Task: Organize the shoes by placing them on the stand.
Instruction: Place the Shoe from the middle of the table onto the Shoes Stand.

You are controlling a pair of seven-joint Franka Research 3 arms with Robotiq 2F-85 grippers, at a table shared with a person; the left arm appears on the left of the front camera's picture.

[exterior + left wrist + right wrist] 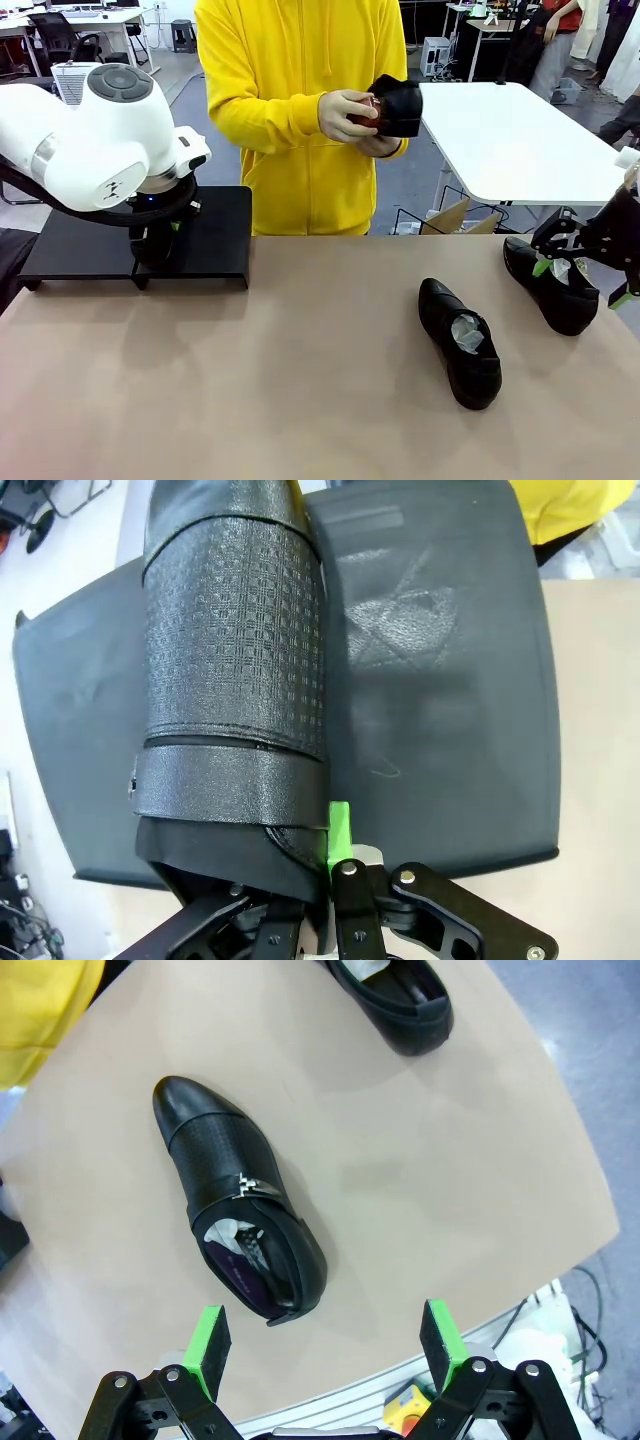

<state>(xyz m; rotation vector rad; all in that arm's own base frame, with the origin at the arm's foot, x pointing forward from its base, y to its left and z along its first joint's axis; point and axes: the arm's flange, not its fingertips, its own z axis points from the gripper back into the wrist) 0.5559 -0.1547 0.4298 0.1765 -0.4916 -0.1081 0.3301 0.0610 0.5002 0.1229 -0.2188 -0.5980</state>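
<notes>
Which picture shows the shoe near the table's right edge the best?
The front view. It shows the shoe from toe to heel, with part of it hidden behind the open right gripper. The right wrist view shows only the heel part of the same shoe, at the picture's top edge.

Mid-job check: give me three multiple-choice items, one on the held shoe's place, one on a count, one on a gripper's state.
1. The shoe in the left gripper is over: A the stand; B the floor; C a chair.
2. How many shoes lie on the brown table: A one; B two; C four.
3. The right gripper is: A open; B shut on a shoe; C shut, empty.
Key: 1 A, the stand lies under it. 2 B, one mid-table, one near the right edge. 3 A, its green pads stand apart.
</notes>
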